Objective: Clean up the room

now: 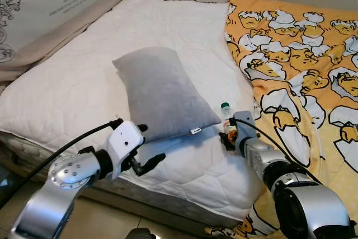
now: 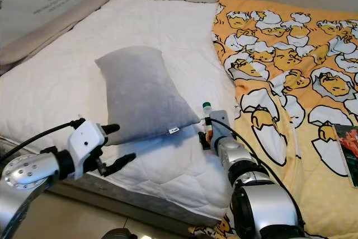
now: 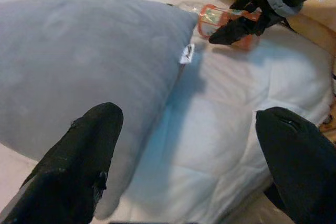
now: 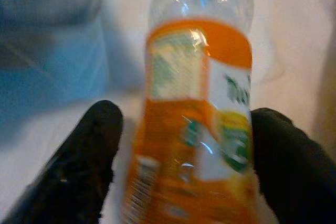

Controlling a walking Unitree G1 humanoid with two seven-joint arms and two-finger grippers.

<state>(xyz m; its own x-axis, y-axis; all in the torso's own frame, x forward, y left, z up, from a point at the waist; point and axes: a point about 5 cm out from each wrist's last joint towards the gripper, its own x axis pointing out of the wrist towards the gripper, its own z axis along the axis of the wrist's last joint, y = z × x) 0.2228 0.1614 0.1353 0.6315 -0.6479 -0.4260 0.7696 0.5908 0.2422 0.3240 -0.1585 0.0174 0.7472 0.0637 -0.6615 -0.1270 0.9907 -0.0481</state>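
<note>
Glossy clear plastic bottle [image 4: 197,114], matt grey cloth pillow [image 1: 159,93], quilted white mattress cover [image 1: 72,82].

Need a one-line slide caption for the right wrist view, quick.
Right end effector open around a clear bottle with an orange label on the white quilt, fingers either side of it.

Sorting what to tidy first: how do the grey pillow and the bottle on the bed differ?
The grey pillow is large, soft and plain; the bottle is small, clear, with an orange label and green cap. The right tool straddles the bottle; the open left tool is short of the pillow. Both lie on the white quilt.
</note>
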